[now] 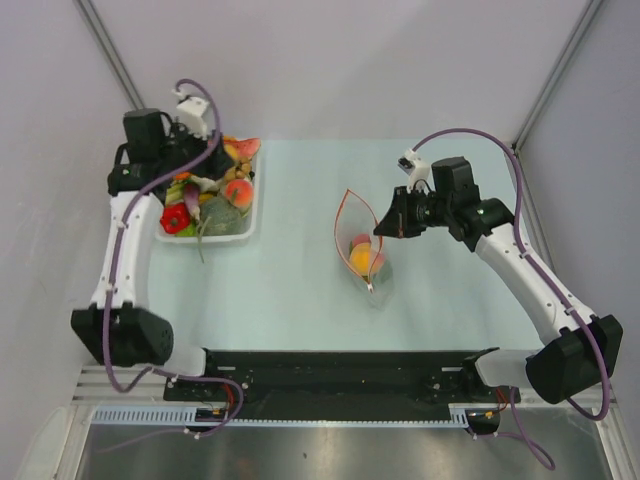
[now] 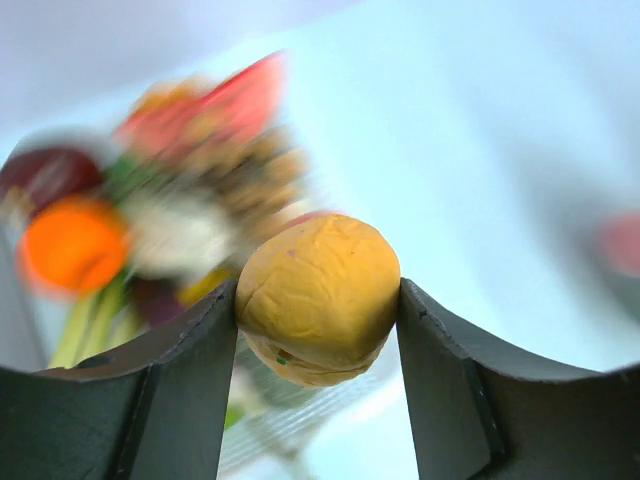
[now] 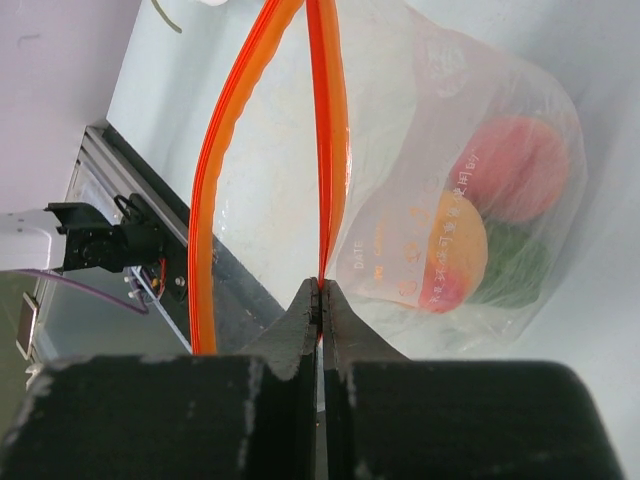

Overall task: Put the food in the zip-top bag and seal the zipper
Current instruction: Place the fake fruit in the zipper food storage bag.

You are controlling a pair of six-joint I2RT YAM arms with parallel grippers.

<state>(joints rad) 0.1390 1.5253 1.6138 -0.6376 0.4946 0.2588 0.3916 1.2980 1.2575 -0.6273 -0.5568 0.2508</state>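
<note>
A yellow-tan bun-shaped toy food piece (image 2: 320, 295) sits squeezed between both fingers of my left gripper (image 2: 318, 320), which hangs over the clear tray (image 1: 251, 218) at the far left. More toy food (image 1: 236, 190) lies heaped in that tray, blurred in the left wrist view. The zip-top bag (image 1: 364, 262) stands mid-table with its mouth gaping and holds red, orange and green food (image 3: 470, 230). My right gripper (image 3: 322, 292) is shut on one side of the red-orange zipper (image 3: 328, 130) and holds that edge up. The other zipper strip (image 3: 215, 170) bows away to the left.
The left arm's base (image 1: 120, 335) and the right arm's base (image 1: 575, 360) stand at the near corners. A black rail (image 1: 330, 372) runs along the near table edge. Grey walls close in the left, the back and the right.
</note>
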